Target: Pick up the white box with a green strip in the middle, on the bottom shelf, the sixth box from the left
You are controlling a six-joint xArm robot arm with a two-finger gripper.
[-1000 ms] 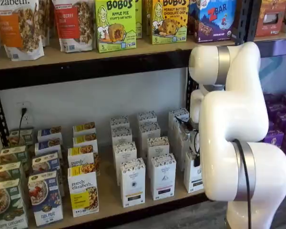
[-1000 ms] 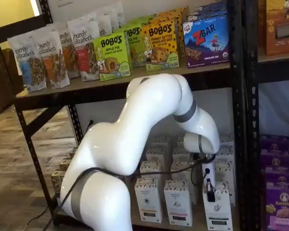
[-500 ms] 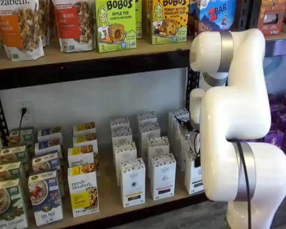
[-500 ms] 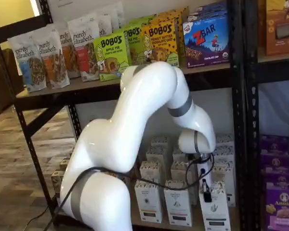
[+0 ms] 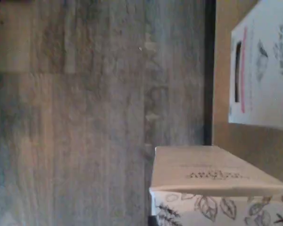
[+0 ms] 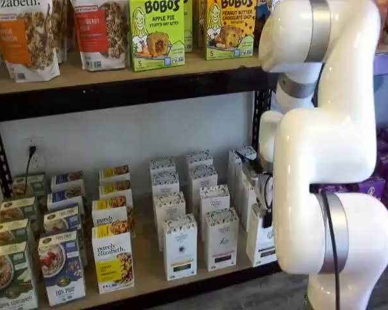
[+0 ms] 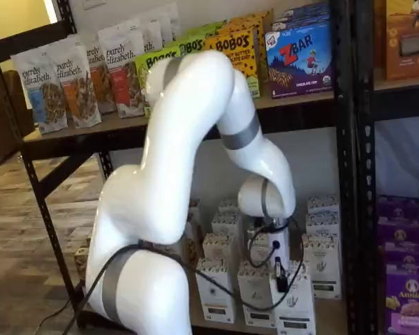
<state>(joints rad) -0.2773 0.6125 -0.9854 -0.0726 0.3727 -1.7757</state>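
Note:
My gripper (image 7: 279,276) is shut on the white box (image 7: 297,305), a tall narrow carton with a speckled top band. One black finger (image 7: 280,273) lies on its front. The box is held out in front of the bottom shelf (image 7: 333,315), apart from the row behind it. In a shelf view the box (image 6: 261,237) shows partly behind my arm and tilts a little. The wrist view shows its leaf-patterned top (image 5: 217,207) close up, over the shelf's black front rail (image 5: 208,70). I cannot make out its green strip.
Like white cartons (image 6: 180,247) (image 6: 220,237) stand in rows on the bottom shelf (image 6: 145,271), with yellow-labelled granola boxes (image 6: 112,258) to their left. My white arm (image 6: 323,161) blocks the right side. A black upright (image 7: 346,174) and purple boxes (image 7: 408,300) are at the right.
My elbow has risen. The gripper has drawn the white box away from its row, toward the shelf front and to the left in a shelf view.

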